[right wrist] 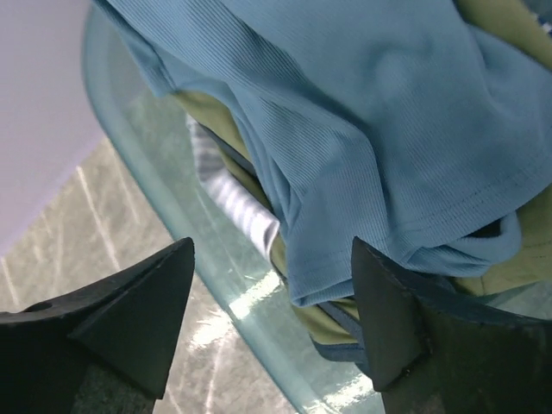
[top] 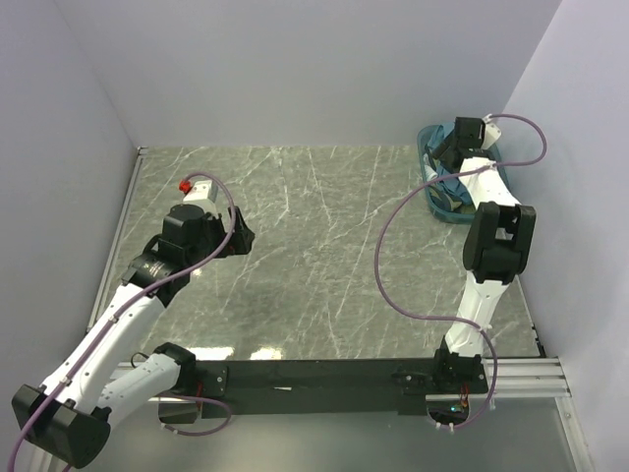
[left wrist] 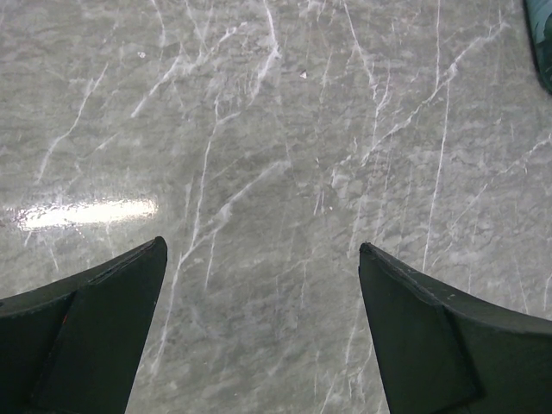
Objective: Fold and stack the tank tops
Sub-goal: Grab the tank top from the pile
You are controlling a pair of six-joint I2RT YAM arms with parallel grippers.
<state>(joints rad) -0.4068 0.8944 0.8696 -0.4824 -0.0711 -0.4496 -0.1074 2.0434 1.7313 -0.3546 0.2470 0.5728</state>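
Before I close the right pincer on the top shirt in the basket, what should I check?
1. Right pincer open: ok.
2. Teal-blue tank top lies uppermost, right in front of it: ok.
3. Olive-green top and striped top free of that bite: cannot tell.
4. Pincer clear of the basket rim: cannot tell.
5. Left pincer open, over the table, away from the basket: ok.

Just beyond the black right end effector [right wrist: 272, 246] lies a plain teal-blue tank top [right wrist: 388, 129], over an olive-green tank top [right wrist: 509, 26] and a blue-and-white striped tank top [right wrist: 228, 194]. The basket [right wrist: 155, 147] is translucent teal. The tabletop [left wrist: 276, 155] is grey marble, veined white.
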